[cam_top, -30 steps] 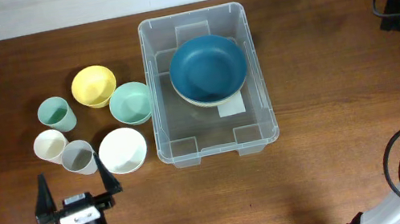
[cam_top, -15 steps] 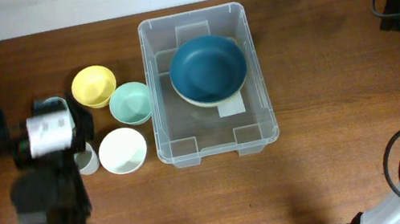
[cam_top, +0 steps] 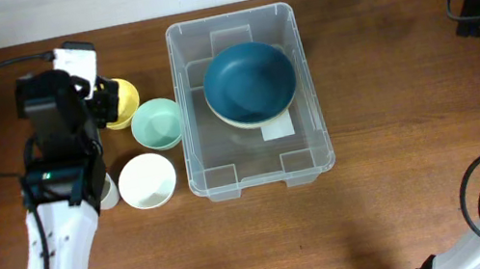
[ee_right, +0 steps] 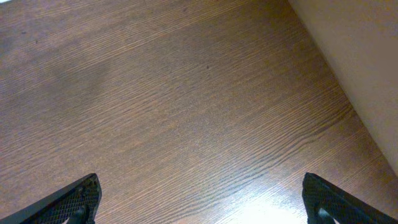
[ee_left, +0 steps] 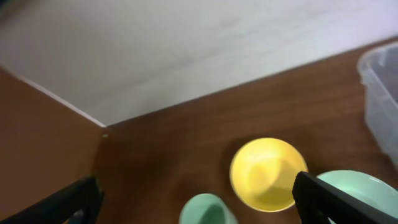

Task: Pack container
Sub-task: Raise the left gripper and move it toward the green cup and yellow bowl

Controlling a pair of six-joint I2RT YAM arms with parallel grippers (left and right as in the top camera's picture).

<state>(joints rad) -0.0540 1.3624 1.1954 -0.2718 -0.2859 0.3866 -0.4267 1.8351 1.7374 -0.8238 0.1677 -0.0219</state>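
Clear container [cam_top: 228, 17] on the desk [cam_top: 408, 204], blue bowl [cam_top: 249, 82] already inside; left of it, left end effector [ee_left: 196, 199] spread wide near yellow bowl [ee_left: 267, 174], seemingly lining up a pick, next needing descent onto its rim; right end effector [ee_right: 199, 199] spread, well right.

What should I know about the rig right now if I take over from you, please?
Left gripper: open, empty, by the yellow bowl and mint cup.
Right gripper: open, empty, over bare table at the far right.
Container: mid-table, holding the blue bowl nested on a pale bowl.
Done: those two bowls are packed.
Left to do: yellow bowl, mint bowl, white bowl and the mint, white and grey cups, all left of the container. The left arm hides part of that cluster overhead.
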